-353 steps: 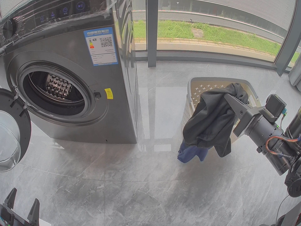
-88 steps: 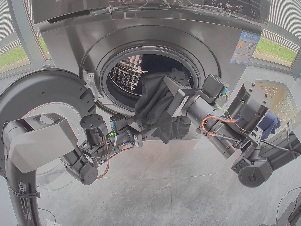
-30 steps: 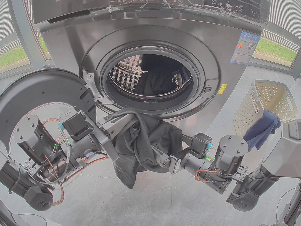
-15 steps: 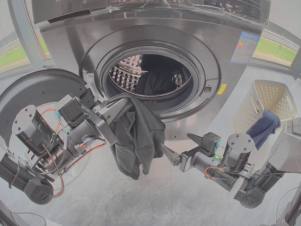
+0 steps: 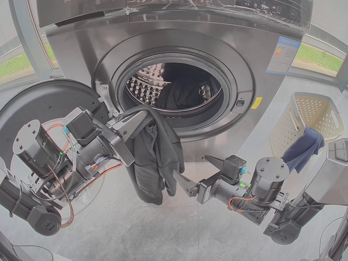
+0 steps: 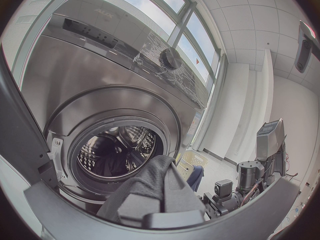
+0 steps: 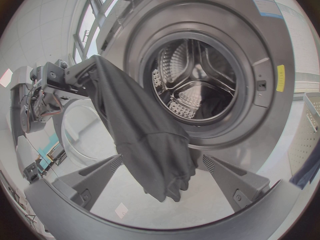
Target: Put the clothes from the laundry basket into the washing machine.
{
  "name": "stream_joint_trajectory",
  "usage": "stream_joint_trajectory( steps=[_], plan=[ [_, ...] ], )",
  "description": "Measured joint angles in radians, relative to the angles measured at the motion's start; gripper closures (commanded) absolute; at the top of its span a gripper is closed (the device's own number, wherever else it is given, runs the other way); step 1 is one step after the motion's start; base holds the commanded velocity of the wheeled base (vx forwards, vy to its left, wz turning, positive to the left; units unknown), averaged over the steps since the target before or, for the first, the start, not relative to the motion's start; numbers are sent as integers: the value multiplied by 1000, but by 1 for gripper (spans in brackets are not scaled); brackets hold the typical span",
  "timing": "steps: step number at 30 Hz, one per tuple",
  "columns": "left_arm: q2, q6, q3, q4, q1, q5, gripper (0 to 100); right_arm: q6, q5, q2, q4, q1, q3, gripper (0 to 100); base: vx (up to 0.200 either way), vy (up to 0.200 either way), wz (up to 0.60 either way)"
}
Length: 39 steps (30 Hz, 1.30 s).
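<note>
Left gripper [image 5: 139, 118] clamped on the dark grey garment [image 5: 156, 153], which hangs outside the washing machine [image 5: 90, 51], just below the drum opening [image 5: 145, 87]. Right gripper [image 5: 190, 165] jaws wide, empty, beside the hem. Advice: raise left above the opening's lower lip, push deep, release once the tail clears. Blue garment [image 5: 304, 149] drapes over the laundry basket [image 5: 328, 106].

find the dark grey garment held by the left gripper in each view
head view: dark grey garment hangs from the left gripper, below-left of the drum opening.
left wrist view: garment draped over the gripper, in front of the opening.
right wrist view: garment hangs just beside the opening.
shared landmark: the drum opening.
</note>
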Motion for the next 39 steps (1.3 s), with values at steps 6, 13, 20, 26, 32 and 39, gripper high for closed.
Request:
stream_joint_trajectory(
  steps=[6,13,20,26,32,39],
  plan=[
    [2,0,2,0,-1,0,100,-11,5,17,-1,41,-85,0,0,0,0],
    [1,0,2,1,-1,0,100,-27,9,72,7,34,-190,0,0,0,0],
    [-2,0,3,0,-1,-1,100,-34,9,157,4,-11,-257,0,0,0,0],
    [-4,-1,4,0,-2,-1,100,-35,10,190,1,-54,-268,0,0,0,0],
    [-7,-2,4,0,-7,-1,100,-36,9,201,8,-98,-278,0,0,0,0],
    [-9,-2,9,0,-10,-3,100,-37,10,219,9,-115,-313,0,0,0,0]
  ],
)
